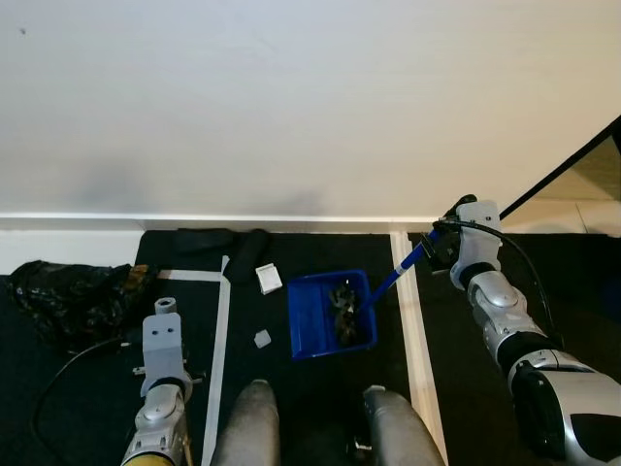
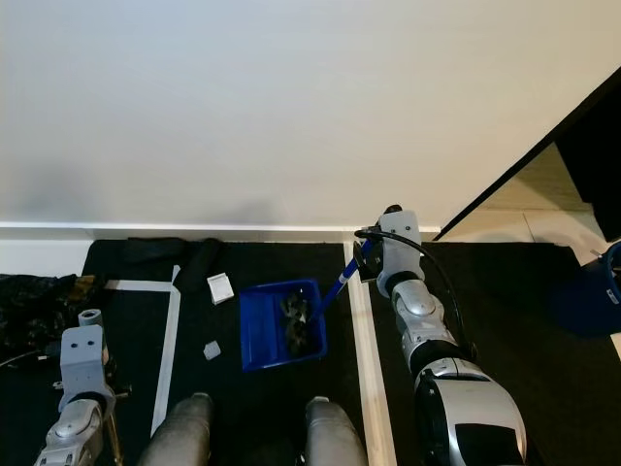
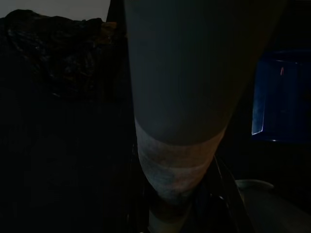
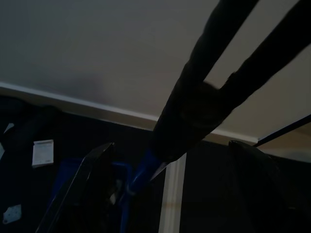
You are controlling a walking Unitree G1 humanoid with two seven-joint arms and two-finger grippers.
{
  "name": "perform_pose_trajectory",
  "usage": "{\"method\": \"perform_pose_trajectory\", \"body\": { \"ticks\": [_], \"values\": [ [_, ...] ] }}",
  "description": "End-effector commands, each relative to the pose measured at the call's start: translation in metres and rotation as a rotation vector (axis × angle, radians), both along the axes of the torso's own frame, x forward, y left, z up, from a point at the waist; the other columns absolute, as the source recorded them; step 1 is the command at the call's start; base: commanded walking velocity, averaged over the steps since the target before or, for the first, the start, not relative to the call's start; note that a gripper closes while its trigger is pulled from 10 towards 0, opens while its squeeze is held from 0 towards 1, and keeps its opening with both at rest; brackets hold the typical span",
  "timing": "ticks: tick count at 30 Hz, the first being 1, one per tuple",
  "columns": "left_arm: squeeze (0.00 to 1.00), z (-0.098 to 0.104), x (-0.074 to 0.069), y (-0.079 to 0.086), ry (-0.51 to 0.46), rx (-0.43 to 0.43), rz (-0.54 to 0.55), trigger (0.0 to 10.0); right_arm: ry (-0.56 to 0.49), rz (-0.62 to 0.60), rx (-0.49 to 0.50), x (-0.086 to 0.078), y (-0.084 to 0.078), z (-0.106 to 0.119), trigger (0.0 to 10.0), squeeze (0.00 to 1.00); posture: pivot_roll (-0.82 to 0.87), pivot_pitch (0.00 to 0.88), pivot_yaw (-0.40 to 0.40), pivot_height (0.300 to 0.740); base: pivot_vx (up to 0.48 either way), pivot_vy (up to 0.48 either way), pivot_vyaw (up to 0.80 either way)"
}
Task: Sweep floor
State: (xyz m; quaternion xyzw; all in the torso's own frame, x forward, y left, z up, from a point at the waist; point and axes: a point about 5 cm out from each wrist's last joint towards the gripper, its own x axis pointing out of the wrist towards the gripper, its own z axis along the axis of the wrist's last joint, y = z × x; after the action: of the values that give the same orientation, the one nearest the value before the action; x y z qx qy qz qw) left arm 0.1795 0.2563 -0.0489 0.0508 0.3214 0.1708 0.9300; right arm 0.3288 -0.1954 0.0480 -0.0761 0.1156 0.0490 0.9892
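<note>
Right now the right gripper (image 1: 434, 249) is open around the long blue handle (image 1: 393, 277) of the blue dustpan (image 1: 330, 313), which sits on the dark floor (image 1: 466, 340) near the far wall, debris inside; left gripper's finger state cannot be told

You've got a blue dustpan (image 1: 330, 313) with dark debris inside, blue handle (image 1: 396, 275), black floor mat (image 1: 320, 388) around the dustpan, white tape lines (image 1: 218, 330) beside it, white paper scraps (image 1: 268, 279), black crumpled bag (image 1: 68, 291), white wall (image 1: 291, 97).
</note>
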Motion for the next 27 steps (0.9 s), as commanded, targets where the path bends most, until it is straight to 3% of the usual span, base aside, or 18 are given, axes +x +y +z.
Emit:
{"method": "perform_pose_trajectory", "body": {
  "ticks": [1,27],
  "values": [
    [0.00,-0.010,-0.022,0.005,0.076,-0.010,0.022,10.0,0.025,-0.023,0.014,-0.002,-0.007,-0.003,10.0,0.00,0.26,0.254,-0.129,0.740,0.000,0.000,0.00],
    [0.00,-0.007,-0.036,0.017,0.071,0.012,0.054,10.0,-0.099,-0.004,0.076,0.013,-0.005,0.023,10.0,0.00,0.28,0.266,-0.137,0.740,0.000,0.000,0.00]
  ]
}}
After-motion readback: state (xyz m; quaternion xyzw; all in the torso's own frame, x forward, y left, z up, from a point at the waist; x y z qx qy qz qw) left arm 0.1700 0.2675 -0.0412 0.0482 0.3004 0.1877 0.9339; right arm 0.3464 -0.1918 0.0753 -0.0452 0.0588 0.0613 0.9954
